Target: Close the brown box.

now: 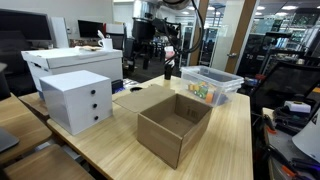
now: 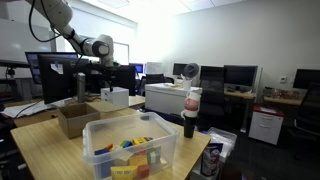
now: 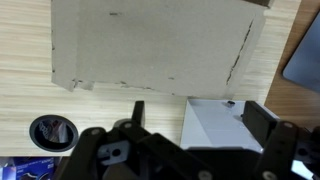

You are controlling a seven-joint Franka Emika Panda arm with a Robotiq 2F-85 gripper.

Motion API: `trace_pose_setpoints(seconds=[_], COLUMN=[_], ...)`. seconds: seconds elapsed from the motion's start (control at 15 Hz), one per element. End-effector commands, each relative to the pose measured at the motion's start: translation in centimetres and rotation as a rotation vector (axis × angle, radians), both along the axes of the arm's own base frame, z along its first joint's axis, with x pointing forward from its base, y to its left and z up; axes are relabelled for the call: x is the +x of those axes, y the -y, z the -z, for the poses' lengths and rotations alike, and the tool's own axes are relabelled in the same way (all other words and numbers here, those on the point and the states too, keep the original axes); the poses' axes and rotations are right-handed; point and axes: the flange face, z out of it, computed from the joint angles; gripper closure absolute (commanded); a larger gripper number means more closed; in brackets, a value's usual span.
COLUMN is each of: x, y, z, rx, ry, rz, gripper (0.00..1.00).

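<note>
My end effector (image 3: 200, 112) hangs over the back of the bench (image 1: 235, 140), fingers spread wide with nothing between them. The box (image 1: 178, 122) sits mid-bench with its mouth pointing straight up, and in both exterior views it's set roughly square to the bench edges. Its big flap (image 3: 150, 45) lies folded out flat on the wood on my side, and its long edge runs across my wrist view. The drawer unit (image 1: 75, 100) is just beside the flap, and the bin (image 1: 212, 86) is near the box's other side.
</note>
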Motion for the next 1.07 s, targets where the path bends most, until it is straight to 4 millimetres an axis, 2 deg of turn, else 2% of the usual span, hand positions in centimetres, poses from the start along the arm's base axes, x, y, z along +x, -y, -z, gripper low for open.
trace_pose_setpoints(seconds=[0.0,0.13,0.33,0.67,1.0], x=[0.0,0.1,-1.3,-1.1,-0.7], y=[0.0,0.0,1.7,0.9,-1.0], z=[-0.1,-0.2,-0.8,-0.3,1.8], rx=[0.0,0.0,-0.014,-0.018,-0.006], ry=[-0.001,0.001,0.011,0.001,-0.025], rz=[0.0,0.0,0.022,-0.001,-0.022], gripper=[0.0,0.0,0.0,0.0,0.0])
